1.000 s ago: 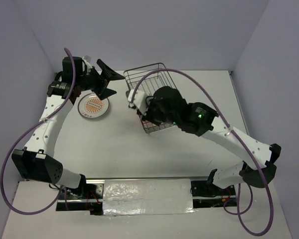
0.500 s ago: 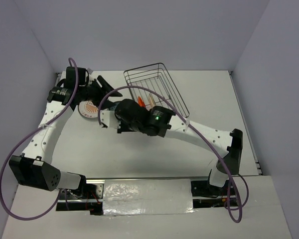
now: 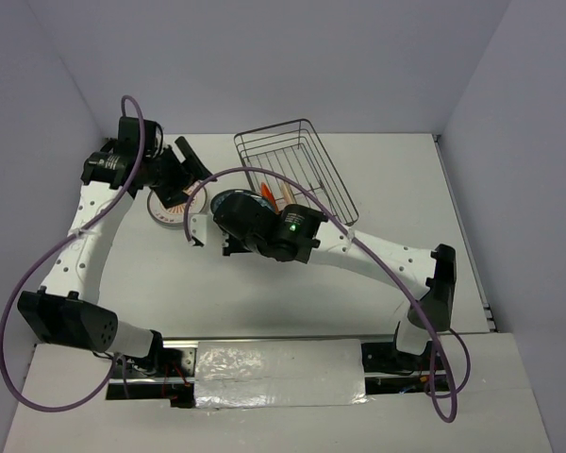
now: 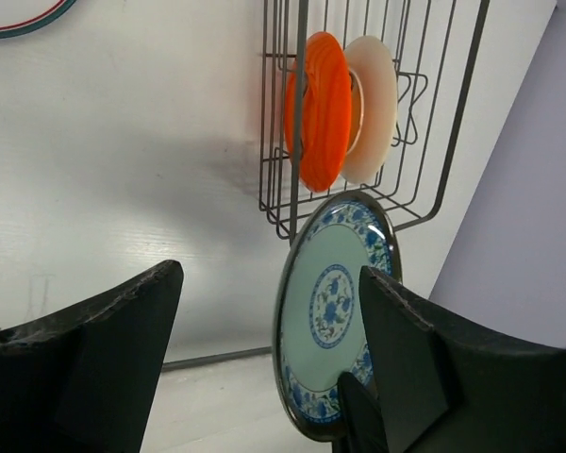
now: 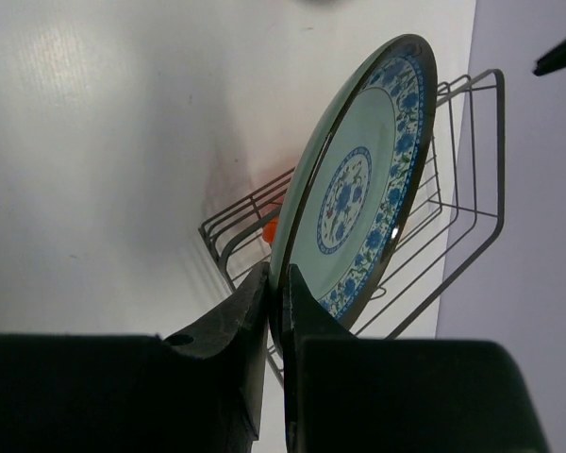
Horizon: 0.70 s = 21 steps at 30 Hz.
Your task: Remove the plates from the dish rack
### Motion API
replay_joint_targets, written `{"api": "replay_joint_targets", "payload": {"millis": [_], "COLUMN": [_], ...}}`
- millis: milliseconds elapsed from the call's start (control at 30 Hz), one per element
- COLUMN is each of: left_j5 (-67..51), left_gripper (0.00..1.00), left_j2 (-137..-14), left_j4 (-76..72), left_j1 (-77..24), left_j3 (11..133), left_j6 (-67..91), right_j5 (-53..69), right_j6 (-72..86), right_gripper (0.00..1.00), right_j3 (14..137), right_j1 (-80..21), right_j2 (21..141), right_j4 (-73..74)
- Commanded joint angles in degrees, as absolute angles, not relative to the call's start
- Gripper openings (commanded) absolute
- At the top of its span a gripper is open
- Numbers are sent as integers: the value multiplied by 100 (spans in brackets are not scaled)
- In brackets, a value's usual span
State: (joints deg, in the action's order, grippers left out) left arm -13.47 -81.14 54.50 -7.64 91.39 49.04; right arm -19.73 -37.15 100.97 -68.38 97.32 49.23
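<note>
My right gripper (image 5: 285, 311) is shut on the lower rim of a blue-and-white plate (image 5: 358, 217) with a dark rim. It holds the plate on edge just left of the dish rack (image 3: 307, 156). My left gripper (image 4: 264, 377) is open and faces this plate (image 4: 332, 311). In its view the plate stands between the fingers, close to the right one, and I cannot tell if they touch. An orange plate (image 4: 318, 109) and a cream plate (image 4: 374, 104) stand upright in the rack (image 4: 297, 203). A white plate with an orange pattern (image 3: 166, 209) lies flat on the table, partly under the left gripper (image 3: 191, 170).
The rack is a dark wire basket lying at an angle at the back middle. White walls close the table at the back and both sides. Purple cables loop over both arms. The right arm stretches across the table's middle.
The right arm has pulled the blue-and-white plate out of the rack and carried it left toward the left gripper. The left gripper has begun to close.
</note>
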Motion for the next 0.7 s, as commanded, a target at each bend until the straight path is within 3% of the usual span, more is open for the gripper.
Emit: {"api": "replay_joint_targets", "payload": {"millis": [0, 67, 233, 300, 333, 367, 400, 433, 467, 533, 567, 667], "left_j5": [-1291, -1590, -1854, -1828, -1793, -1680, -1548, -1382, -954, -398, -152, -18], "left_gripper": [87, 78, 67, 34, 20, 0, 0, 0, 0, 0, 0, 0], "left_j2": [-8086, -8007, -8051, -8033, -8007, -7929, -7858, -7762, -7648, -7200, -7042, -6417], "left_j4": [5556, 5380, 5308, 5335, 5361, 5370, 5396, 5414, 5405, 5344, 5213, 4108], "left_j1": [-756, -756, -773, -773, -773, -765, -756, -756, -747, -738, -738, -738], "left_j3": [9062, 8782, 8613, 8578, 8517, 8482, 8455, 8325, 8201, 7712, 7430, 6094], "left_j6": [4614, 4693, 4658, 4597, 4588, 4570, 4562, 4544, 4509, 4439, 4404, 4272], "right_j5": [-2233, -2206, -2268, -2206, -2215, -2206, -2154, -2075, -1909, -1558, -1338, -966], "right_j6": [-3709, -3735, -3709, -3630, -3595, -3464, -3350, -3209, -2790, -1756, -1297, 716], "right_gripper": [0, 0, 0, 0, 8, 20, 34, 65, 76, 84, 100, 100], "right_j3": [10318, 10432, 10924, 11161, 11275, 11311, 11312, 11216, 11128, 10717, 10496, 9573], "right_j1": [-6838, -6838, -6838, -6838, -6838, -6812, -6794, -6742, -6680, -6356, -6180, -5319], "right_j2": [9545, 9676, 10124, 10309, 10379, 10441, 10433, 10398, 10319, 9837, 9600, 8685], "right_j4": [4448, 4299, 4069, 4069, 4078, 4113, 4113, 4105, 4017, 3816, 3449, 2910]}}
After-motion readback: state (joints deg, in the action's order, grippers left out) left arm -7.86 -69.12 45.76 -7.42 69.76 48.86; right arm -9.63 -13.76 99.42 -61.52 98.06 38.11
